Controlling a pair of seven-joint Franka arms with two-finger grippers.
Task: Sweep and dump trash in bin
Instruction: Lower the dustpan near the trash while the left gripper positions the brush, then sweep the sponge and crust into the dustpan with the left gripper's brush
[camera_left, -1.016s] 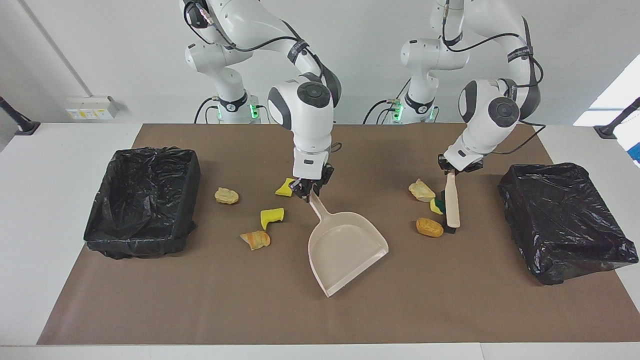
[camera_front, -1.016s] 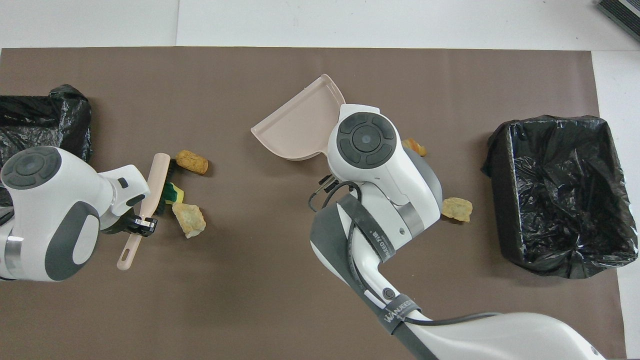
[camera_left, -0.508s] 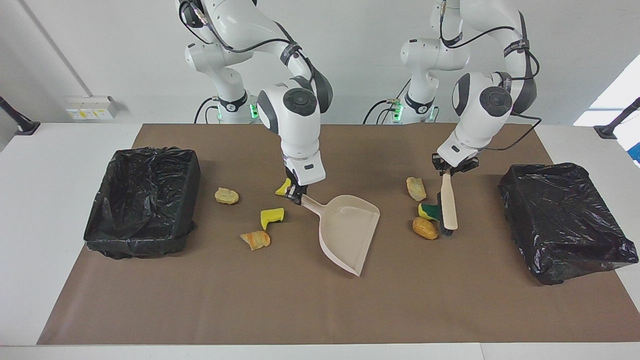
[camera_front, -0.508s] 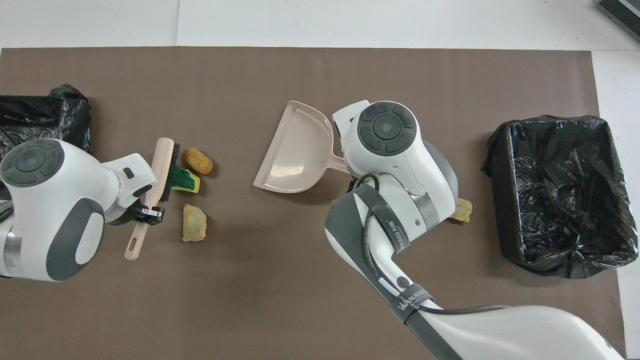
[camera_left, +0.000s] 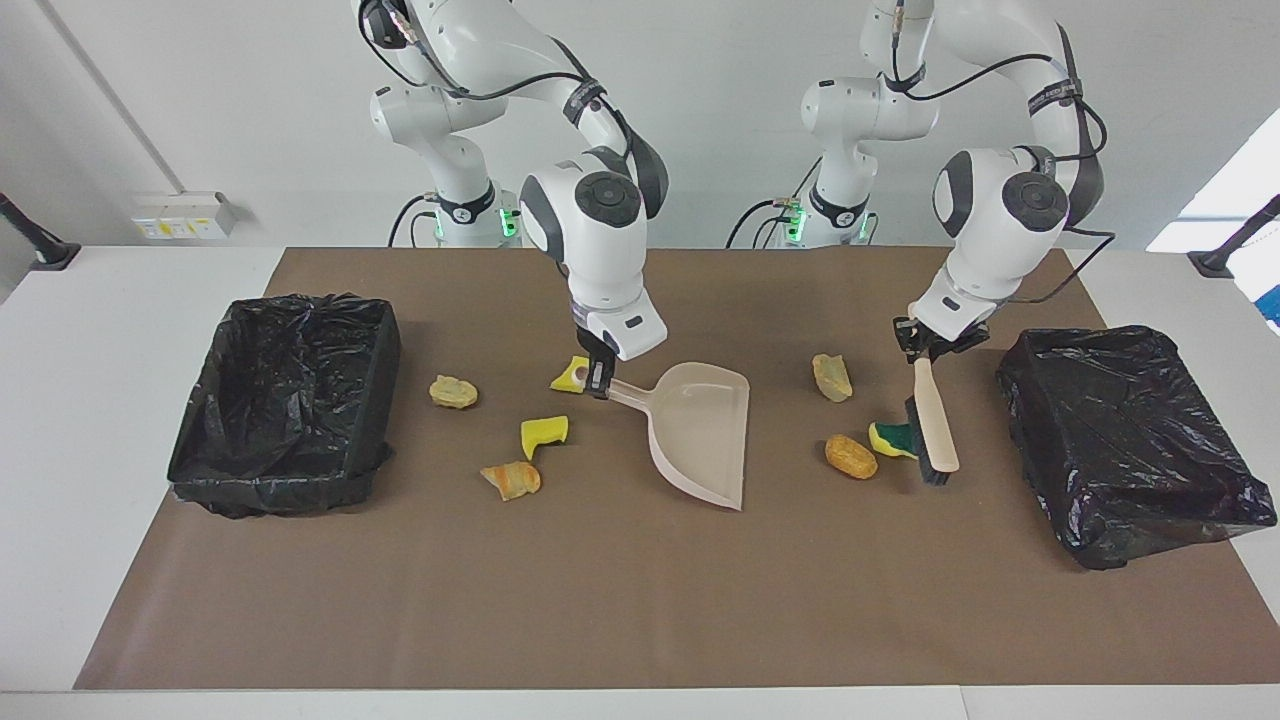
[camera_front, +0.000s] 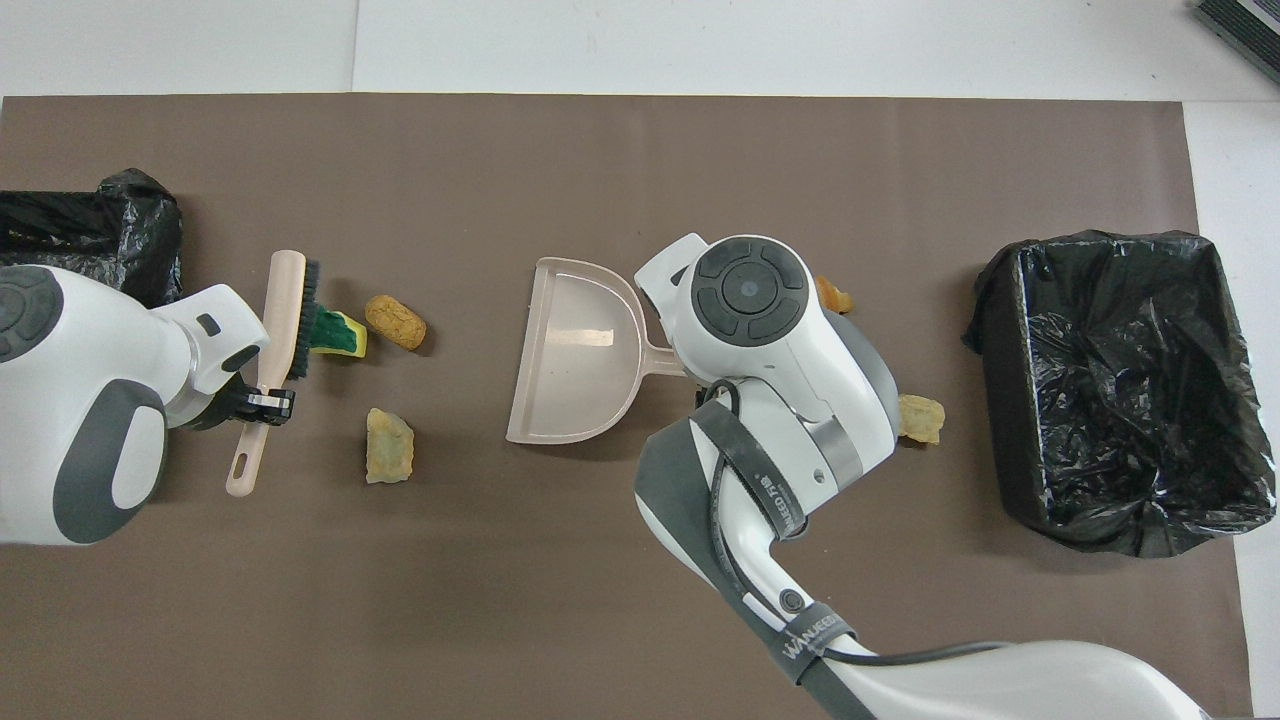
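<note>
My right gripper (camera_left: 598, 380) is shut on the handle of the beige dustpan (camera_left: 702, 432), which rests at the mat's middle with its mouth toward the left arm's end. My left gripper (camera_left: 930, 348) is shut on the beige hand brush (camera_left: 936, 428), whose bristles touch the green-topped sponge (camera_left: 890, 440). Beside the sponge lie a brown lump (camera_left: 850, 457) and, nearer the robots, a tan lump (camera_left: 832, 377). Toward the right arm's end lie yellow sponges (camera_left: 543, 433) (camera_left: 570, 376), an orange lump (camera_left: 512, 479) and a tan lump (camera_left: 453, 391). In the overhead view my left gripper (camera_front: 262, 403) clamps the brush (camera_front: 283, 310); the dustpan (camera_front: 575, 350) shows too.
A black-lined bin (camera_left: 280, 400) stands at the right arm's end of the brown mat and another (camera_left: 1130, 440) at the left arm's end. The right arm's wrist (camera_front: 750, 300) hides part of the trash in the overhead view.
The right gripper has swung the dustpan round so that its mouth faces the left arm's end. The left gripper has shifted the brush away from the robots, and the green-topped sponge moved with it.
</note>
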